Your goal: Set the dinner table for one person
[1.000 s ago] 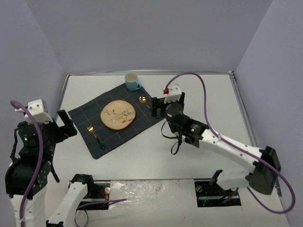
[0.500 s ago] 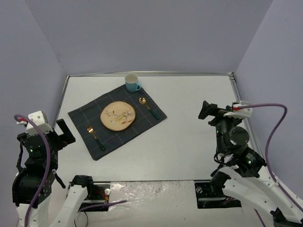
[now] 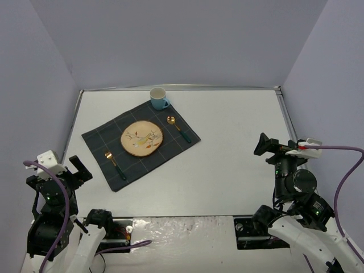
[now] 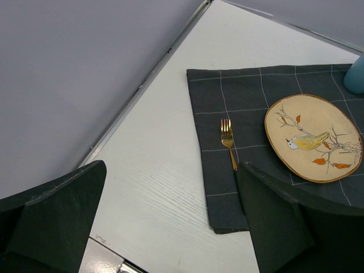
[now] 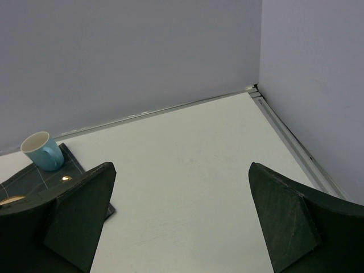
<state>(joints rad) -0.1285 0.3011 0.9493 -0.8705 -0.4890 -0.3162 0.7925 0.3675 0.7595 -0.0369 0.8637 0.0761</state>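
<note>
Overhead, the dinner table point(image 3: 227, 148) is a white top that fills the floor of the enclosure, with thin metal rails point(image 3: 73, 122) along its left, far and right edges.

The left gripper point(image 3: 78, 169) hangs at the near left corner with its fingers spread wide and nothing between them. A narrow strip of bare top separates the left rail from the dark grid-lined placemat point(image 3: 102, 139), which lies turned at an angle left of centre. From the placemat's right corner to the right rail runs a broad bare stretch. The right gripper point(image 3: 268, 147) hangs above its near part, fingers likewise spread and holding nothing.

Counted: one placemat, one gold fork point(image 3: 114, 162), one round plate point(image 3: 141, 138), one gold spoon point(image 3: 177, 127), one blue mug point(image 3: 158, 98) and two grippers. The fork, plate and spoon lie on the mat; the mug stands at its far corner.

Both the overhead and left wrist views show the bird and branches painted on the plate and the fork's tines. Both the overhead and right wrist views show the far right corner where two rails meet.
</note>
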